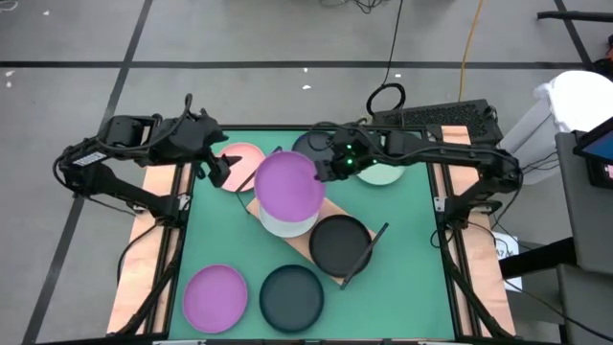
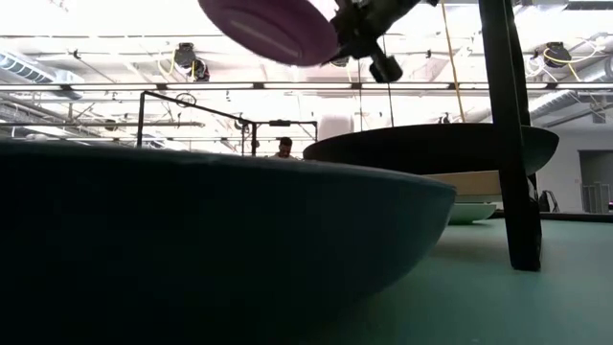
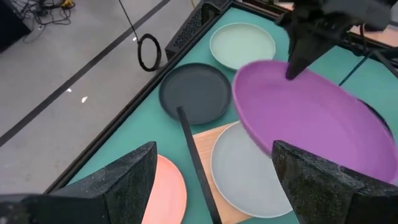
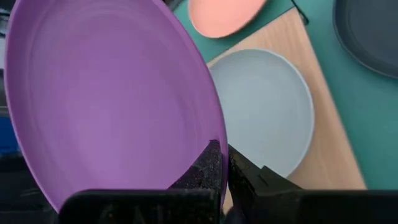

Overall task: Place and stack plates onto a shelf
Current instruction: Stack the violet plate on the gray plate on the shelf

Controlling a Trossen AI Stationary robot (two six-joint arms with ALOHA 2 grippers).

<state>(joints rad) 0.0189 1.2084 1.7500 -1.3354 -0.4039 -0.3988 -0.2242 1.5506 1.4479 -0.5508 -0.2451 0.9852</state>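
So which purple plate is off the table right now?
The purple plate clamped by the right hand, held above the pale grey plate on the shelf. The other purple plate lies flat at the table's near edge.

Purple plate (image 1: 289,185) held tilted above the shelf (image 1: 326,251), over a pale grey plate (image 1: 287,224). Black plate (image 1: 339,241) lies flat on the shelf's other half.

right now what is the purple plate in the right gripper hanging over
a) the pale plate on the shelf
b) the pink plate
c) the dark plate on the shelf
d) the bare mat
a: the purple plate, pinched at its rim by the right gripper, hangs above the pale plate lying on the shelf.
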